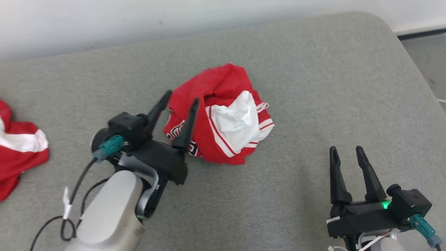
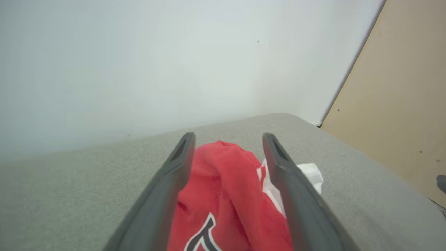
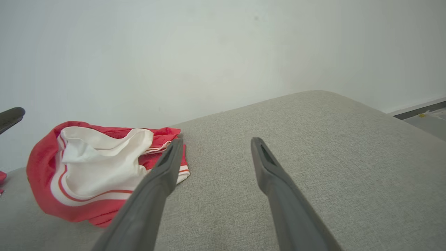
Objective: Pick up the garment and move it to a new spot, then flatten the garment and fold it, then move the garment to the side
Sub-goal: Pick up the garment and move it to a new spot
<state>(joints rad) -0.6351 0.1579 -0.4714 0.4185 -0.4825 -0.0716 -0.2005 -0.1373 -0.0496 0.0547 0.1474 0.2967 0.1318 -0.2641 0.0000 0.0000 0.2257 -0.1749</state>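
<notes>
The grey cushion [image 1: 313, 69] is stretching out ahead of both claws and to either side of them, giving a broad soft bed for spreading cloth. That is likely why the work is happening in its middle.

The red-and-white jersey [image 1: 226, 115] is lying there in a crumpled heap, with its near-left edge directly beneath the left claw [image 1: 183, 98] and the rest bunching ahead of that claw and to its right. Its white panel is turning up on the side facing the right claw [image 1: 346, 149]. It is sitting as a loose mound, so the flattening appears not yet done.

A second red-and-white garment [image 1: 17, 150] is lying well off to the left claw's outer side, apart from the jersey. It is probably not the piece being worked.

The left claw is hanging over the jersey's edge with its two fingers spread wide and nothing pinched between them. In the left wrist view, red cloth and a bit of black-and-white lettering [image 2: 204, 235] are showing in the gap below the fingers. Whether the fingertips are touching the fabric, I cannot tell. Spread and held nearly level like this, it is looking ready to take a new hold on an edge.

The right claw is waiting with its fingers parted and empty, the jersey lying ahead and to its left, well apart. It is likely keeping clear until a second corner needs pulling.
</notes>
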